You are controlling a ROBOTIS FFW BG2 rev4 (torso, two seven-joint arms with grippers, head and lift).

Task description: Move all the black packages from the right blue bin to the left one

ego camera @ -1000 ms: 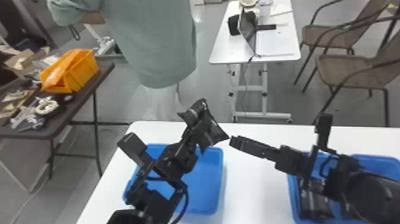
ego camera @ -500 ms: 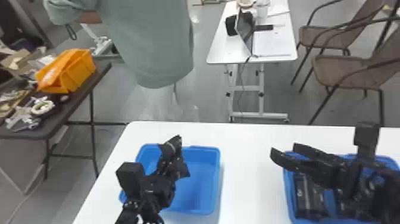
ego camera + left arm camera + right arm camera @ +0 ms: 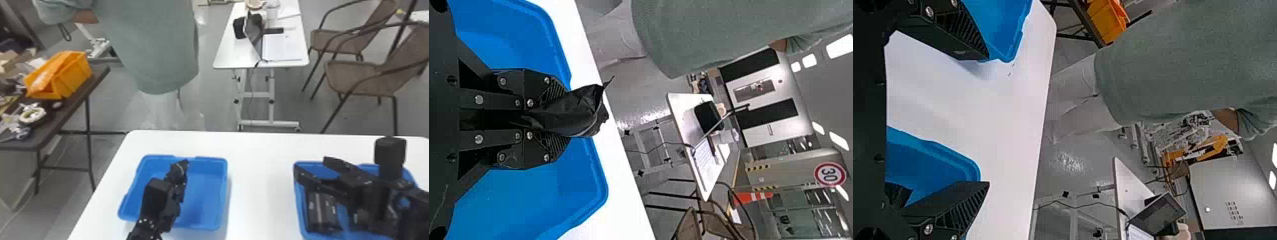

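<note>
Black package (image 3: 581,110), one, crumpled, gripped by the left gripper (image 3: 178,182) over the left blue bin (image 3: 223,194). Fingers of that gripper: closed in on the package from both sides, its loose end sticking out past the tips.

Right gripper (image 3: 312,166), one: fingers spread wide apart, placed to the right of the left blue bin, over the right blue bin (image 3: 297,204).

Black packages (image 3: 319,210), lot of, shiny, lying in the right blue bin, across from the left blue bin; partly hidden by the right arm, so the count cannot be told.

White table (image 3: 261,172), one: carries the left blue bin, with the right blue bin well apart from it.

Dark side table (image 3: 75,95), one, beyond the left blue bin and off to its left; bears an orange bin (image 3: 75,75).

Small white table (image 3: 225,59), one, well beyond the left blue bin and to its right; bears an open laptop (image 3: 253,32).

Brown chairs (image 3: 357,76), two, farther right of the left blue bin, behind the white table.
</note>
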